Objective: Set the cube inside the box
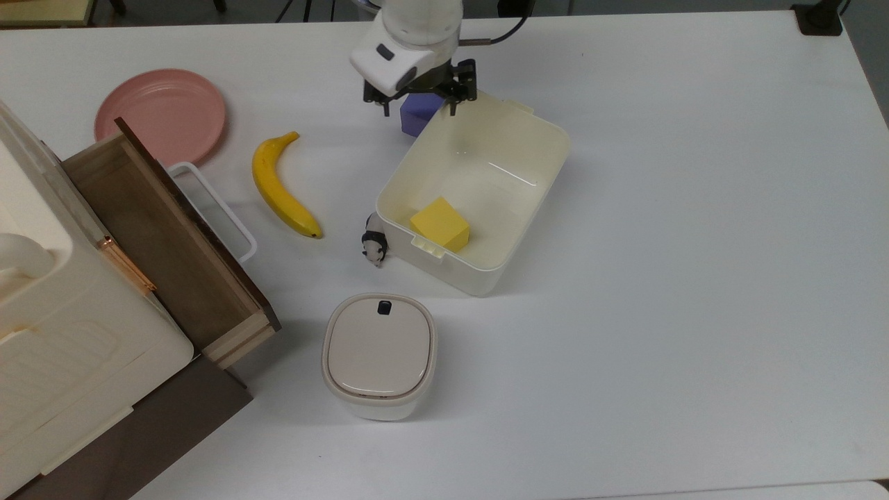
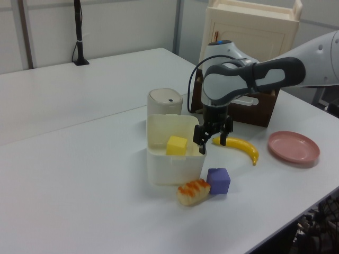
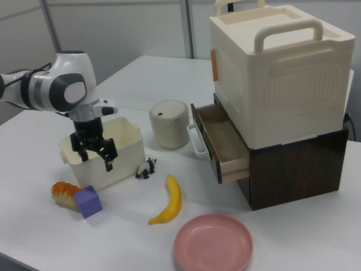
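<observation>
Your gripper is hanging with its fingers spread apart and gripping nothing, well above the table at the corner of the box nearest the cube. In the top view one fingertip is sitting on the top view's left of the cube and the other is hovering over the box rim, so the cube is peeking out just under the wrist. In the left view the gripper is standing against the box wall, above and behind the cube. You are seeing the cube resting on the table outside the box, just beside that corner. In the right view it is lying in front of the box with a bread-like toy touching or nearly touching it.

Inside the box a yellow cube is sitting near the wall closest to a small panda figure, which is standing just outside. Near the panda a banana is lying on the table, with a pink plate beyond it. A lidded round-cornered container is standing apart from the box, and a storage unit with an open wooden drawer is occupying the top view's left edge.
</observation>
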